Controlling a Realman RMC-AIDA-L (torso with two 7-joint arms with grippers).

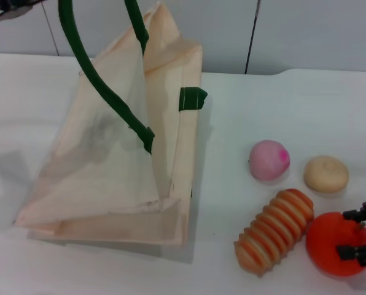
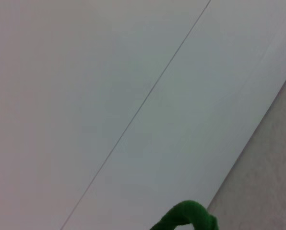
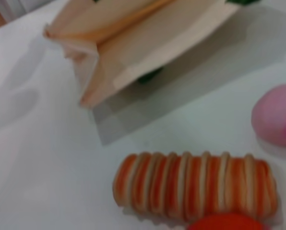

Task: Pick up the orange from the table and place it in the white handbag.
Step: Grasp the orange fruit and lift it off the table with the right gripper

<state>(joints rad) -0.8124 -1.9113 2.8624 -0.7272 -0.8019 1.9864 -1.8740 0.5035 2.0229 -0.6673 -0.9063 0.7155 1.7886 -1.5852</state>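
Orange (image 1: 331, 244): one, on the table (image 1: 281, 110), right front.
Right gripper (image 1: 362, 236): two fingers spread around the orange.
Neighbours: one striped oblong (image 1: 275, 230) touching it; one pink ball (image 1: 269, 159); one beige bun (image 1: 326, 173).
Handbag (image 1: 115, 160): one, left, held up by its handle (image 1: 97, 80).
Left gripper: hardly visible, state unclear.

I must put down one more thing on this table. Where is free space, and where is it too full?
The table is bare behind the pink ball and the beige bun, right of the white handbag. A narrower strip lies between the handbag and the striped roll. The near right corner is crowded: roll, ball, bun, and orange with the right gripper at it.
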